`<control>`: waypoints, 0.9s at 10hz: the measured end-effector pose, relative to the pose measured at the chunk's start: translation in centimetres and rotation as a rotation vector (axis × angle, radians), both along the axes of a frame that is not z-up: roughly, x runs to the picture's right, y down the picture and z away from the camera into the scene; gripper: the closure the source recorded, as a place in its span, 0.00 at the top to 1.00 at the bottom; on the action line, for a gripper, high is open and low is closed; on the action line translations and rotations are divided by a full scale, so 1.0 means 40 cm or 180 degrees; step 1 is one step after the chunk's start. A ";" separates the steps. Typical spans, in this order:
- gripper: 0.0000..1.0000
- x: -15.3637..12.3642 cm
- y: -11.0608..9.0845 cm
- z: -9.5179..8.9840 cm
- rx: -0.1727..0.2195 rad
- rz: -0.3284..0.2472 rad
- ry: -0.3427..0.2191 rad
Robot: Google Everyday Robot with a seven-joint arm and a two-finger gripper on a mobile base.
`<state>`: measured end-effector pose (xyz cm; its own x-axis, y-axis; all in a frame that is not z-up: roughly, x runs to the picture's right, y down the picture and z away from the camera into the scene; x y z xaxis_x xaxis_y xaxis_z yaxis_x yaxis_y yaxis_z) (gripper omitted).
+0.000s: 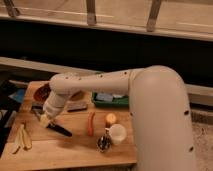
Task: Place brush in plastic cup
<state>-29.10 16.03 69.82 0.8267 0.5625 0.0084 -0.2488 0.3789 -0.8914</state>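
My gripper point(45, 120) hangs over the left part of the wooden table point(75, 152). It is shut on the head end of the brush point(61, 130). The brush's black handle slants down to the right from the gripper, well above the tabletop. The light-blue plastic cup does not show; the gripper and wrist cover the spot where it stood.
An orange carrot point(90, 123), an orange ball point(110, 118), a white mug point(118, 133) and a shiny metal cup point(103, 143) lie right of the brush. A dark grey block point(77, 106), green tray point(111, 99) and red bowl point(42, 92) sit behind. Banana peel point(21, 139) lies front left.
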 end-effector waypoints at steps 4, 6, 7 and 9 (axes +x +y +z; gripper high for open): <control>0.00 -0.014 0.012 -0.007 -0.0020 -0.0089 0.0036; 0.00 -0.012 0.012 -0.005 -0.0022 -0.0087 0.0041; 0.00 -0.013 0.013 -0.004 -0.0040 -0.0077 0.0041; 0.00 -0.010 0.030 0.027 -0.0108 -0.0024 0.0001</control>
<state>-29.49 17.22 70.89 0.8310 0.5561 -0.0108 -0.2462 0.3503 -0.9037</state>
